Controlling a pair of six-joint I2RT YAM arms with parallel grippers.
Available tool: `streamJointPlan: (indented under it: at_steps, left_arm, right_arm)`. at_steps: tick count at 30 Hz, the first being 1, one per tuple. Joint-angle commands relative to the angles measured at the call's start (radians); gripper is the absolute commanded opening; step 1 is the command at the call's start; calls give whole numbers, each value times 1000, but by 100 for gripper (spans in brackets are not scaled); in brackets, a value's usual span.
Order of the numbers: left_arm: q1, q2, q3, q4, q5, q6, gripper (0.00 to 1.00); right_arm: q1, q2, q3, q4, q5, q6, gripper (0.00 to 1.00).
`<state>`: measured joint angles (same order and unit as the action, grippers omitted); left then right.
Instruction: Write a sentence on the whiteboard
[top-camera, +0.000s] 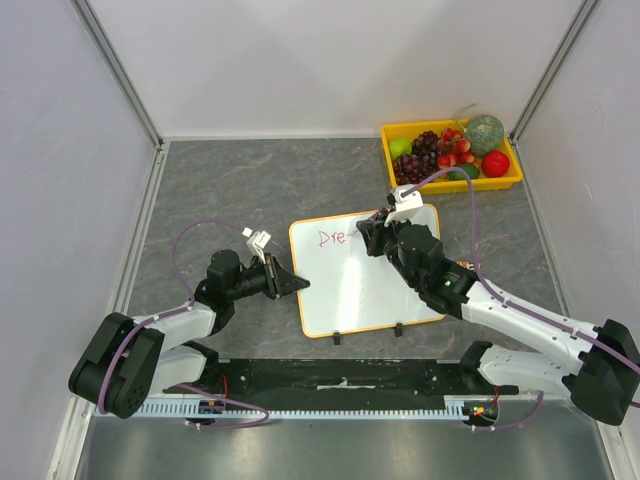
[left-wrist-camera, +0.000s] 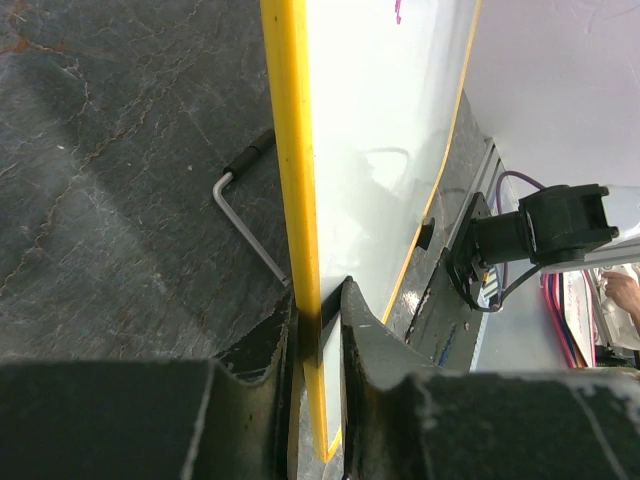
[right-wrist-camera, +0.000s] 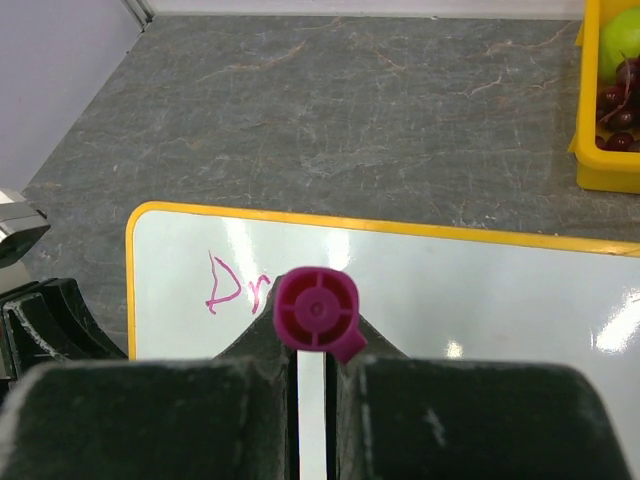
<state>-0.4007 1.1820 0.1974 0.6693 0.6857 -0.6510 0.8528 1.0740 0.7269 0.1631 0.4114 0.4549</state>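
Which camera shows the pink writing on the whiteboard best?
The top external view: the whole pink writing shows uncovered. The right wrist view shows it bigger, but the marker hides its end. The left wrist view catches only a pink speck on the whiteboard.

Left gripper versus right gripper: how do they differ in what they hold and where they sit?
The left gripper clamps the whiteboard at its left edge; the right gripper grips a magenta marker. The left lies at the board's side; the right is over its top, by the writing. Both are shut.
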Motion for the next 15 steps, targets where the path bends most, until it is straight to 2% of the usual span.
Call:
streamJointPlan:
  at_steps: [1, 15]
  left_arm:
    - [-1, 13, 4, -57, -52, 88, 2]
    - [-3, 16, 4, -56, -51, 88, 2]
  right_arm:
    - [-11, 7, 34, 29, 32, -4, 0]
    - [-24, 9, 8, 38, 29, 8, 0]
